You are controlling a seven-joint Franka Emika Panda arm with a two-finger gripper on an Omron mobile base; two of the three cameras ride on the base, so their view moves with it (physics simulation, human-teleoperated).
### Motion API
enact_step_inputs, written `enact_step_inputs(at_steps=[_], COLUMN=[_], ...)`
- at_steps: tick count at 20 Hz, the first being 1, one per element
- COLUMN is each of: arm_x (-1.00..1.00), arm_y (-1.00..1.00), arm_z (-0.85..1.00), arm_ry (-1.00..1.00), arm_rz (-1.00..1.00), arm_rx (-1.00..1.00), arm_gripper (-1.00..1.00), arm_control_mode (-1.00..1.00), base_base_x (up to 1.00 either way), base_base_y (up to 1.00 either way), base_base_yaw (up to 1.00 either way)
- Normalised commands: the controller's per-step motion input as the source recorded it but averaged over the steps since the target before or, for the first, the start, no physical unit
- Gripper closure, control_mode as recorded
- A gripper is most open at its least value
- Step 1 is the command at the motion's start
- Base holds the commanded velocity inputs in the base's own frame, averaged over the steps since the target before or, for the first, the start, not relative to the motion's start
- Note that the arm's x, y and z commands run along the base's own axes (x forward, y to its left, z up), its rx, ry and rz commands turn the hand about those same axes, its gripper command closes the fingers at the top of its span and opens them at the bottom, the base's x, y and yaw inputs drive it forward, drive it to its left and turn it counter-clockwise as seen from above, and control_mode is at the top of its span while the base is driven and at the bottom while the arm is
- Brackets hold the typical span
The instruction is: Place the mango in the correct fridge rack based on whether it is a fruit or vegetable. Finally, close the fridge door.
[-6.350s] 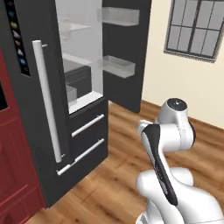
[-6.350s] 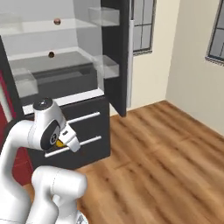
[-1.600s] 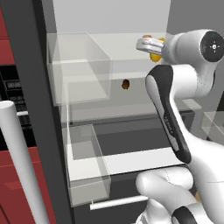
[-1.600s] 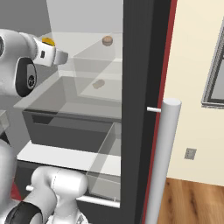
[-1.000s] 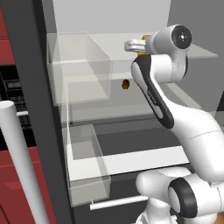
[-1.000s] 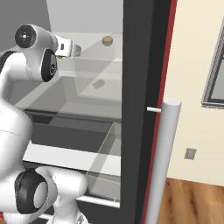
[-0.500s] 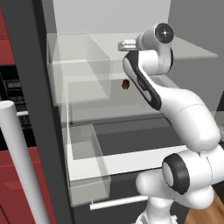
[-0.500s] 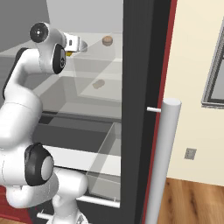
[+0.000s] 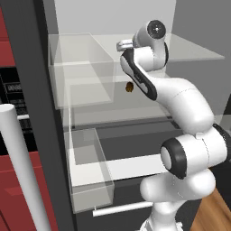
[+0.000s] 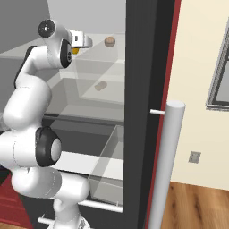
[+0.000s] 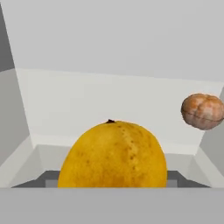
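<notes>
White fridge interior ahead, left base view: the gripper (image 9: 122,45) reaches over the fridge rack (image 9: 198,53). Right base view: the mango (image 10: 75,51) peeks out, clasped between the jaws. Hand view: reddish-brown item (image 11: 202,111) beyond. Placing step; next, let go, withdraw.

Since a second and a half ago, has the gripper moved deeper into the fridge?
Yes. In the left base view the gripper, shut on the mango, has swung leftward over the fridge rack, toward the clear door bin.

A cream wall (image 10: 197,89) with a dark-framed window (image 10: 220,76) stands above a wood-plank floor (image 10: 197,205).
</notes>
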Motion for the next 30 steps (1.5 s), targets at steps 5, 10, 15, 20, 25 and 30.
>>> enact_step_inputs(at_steps=[5,10,15,20,25,30], arm_x=[0.37,0.33,0.13,-0.37,-0.99,-1.0], arm_y=[0.0,0.0,0.01,0.0,0.0,0.01], arm_z=[-0.46,-0.11,0.0,0.16,0.16,0.0], arm_ry=[-0.01,0.0,0.0,-0.01,-0.07,-0.02], arm_rz=[0.05,0.08,0.08,0.05,0.0,0.0], arm_rx=[0.0,0.0,0.0,0.0,0.0,0.0], arm_gripper=[-1.0,-1.0,-1.0,-1.0,-1.0,-1.0], arm_control_mode=[-1.0,-1.0,-1.0,-1.0,-1.0,-1.0], base_base_x=[0.0,0.0,0.0,0.0,0.0,0.0], base_base_y=[0.0,0.0,0.0,0.0,0.0,0.0], base_base_yaw=[0.0,0.0,0.0,0.0,0.0,0.0])
